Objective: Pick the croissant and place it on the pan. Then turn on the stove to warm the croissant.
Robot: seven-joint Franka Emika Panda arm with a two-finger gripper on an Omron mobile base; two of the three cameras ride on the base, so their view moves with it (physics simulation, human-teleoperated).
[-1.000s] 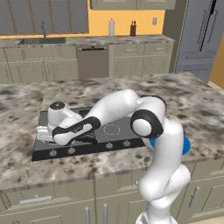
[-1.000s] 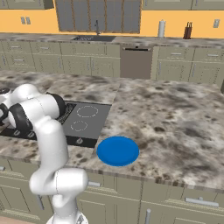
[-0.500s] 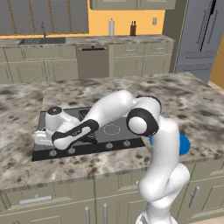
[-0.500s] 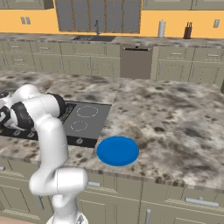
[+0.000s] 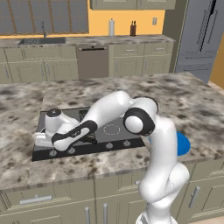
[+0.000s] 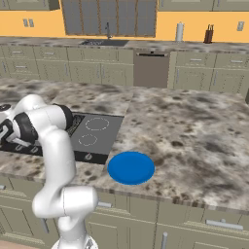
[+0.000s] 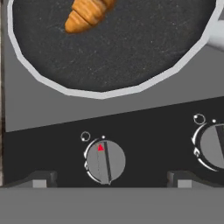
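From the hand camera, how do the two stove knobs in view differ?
The nearer knob shows whole, between the fingertips; the second knob is cut off by the picture's right edge. The nearer knob shows a red triangle marker near its top; none is visible on what shows of the second. The nearer one sits just below the pan holding the croissant. Both are grey, round, ridged.

Speckled granite island (image 6: 194, 141), beige cabinets (image 5: 131, 65), orange wall (image 6: 44, 22), grey fridge (image 5: 201, 35).
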